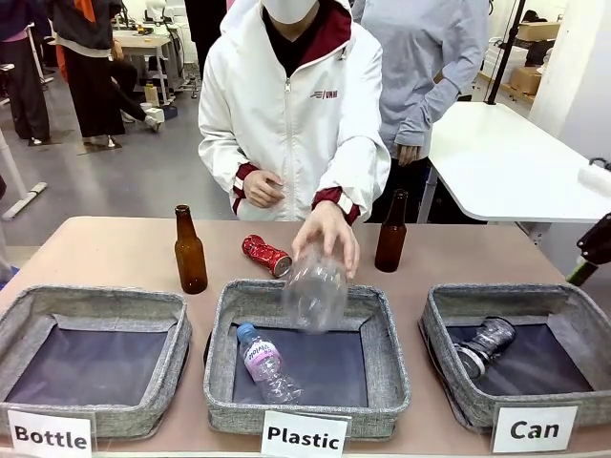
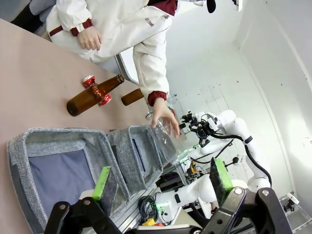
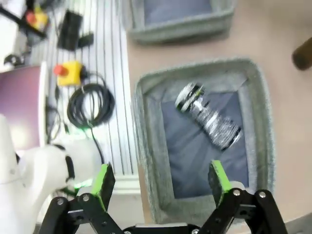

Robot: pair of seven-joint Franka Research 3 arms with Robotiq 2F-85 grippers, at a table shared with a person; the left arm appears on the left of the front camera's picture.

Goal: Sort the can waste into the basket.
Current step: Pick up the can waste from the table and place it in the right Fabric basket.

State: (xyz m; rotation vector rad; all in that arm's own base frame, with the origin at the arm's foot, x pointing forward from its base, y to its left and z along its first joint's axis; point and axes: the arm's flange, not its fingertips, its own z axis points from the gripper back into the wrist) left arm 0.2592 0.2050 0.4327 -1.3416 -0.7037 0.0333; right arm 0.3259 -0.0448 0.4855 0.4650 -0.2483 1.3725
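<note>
A crushed black and silver drink can (image 1: 484, 343) lies inside the square grey woven basket (image 1: 496, 291) labelled Can, on the robot's right. A crushed shiny red can (image 1: 265, 255) lies on the tan table (image 1: 95, 248) between two brown glass bottles (image 1: 190, 253). The left gripper (image 2: 161, 180) and the right gripper (image 3: 161, 180) are both spread wide and empty, the right one above that basket.

This looks like a robotics lab: a white robot arm (image 2: 236, 127) stands beside the worktop (image 1: 105, 250), with a yellow emergency-stop box (image 3: 69, 73), coiled black cable (image 3: 90, 105), grey floor (image 1: 143, 181) and another white table (image 1: 506, 162) beyond.
</note>
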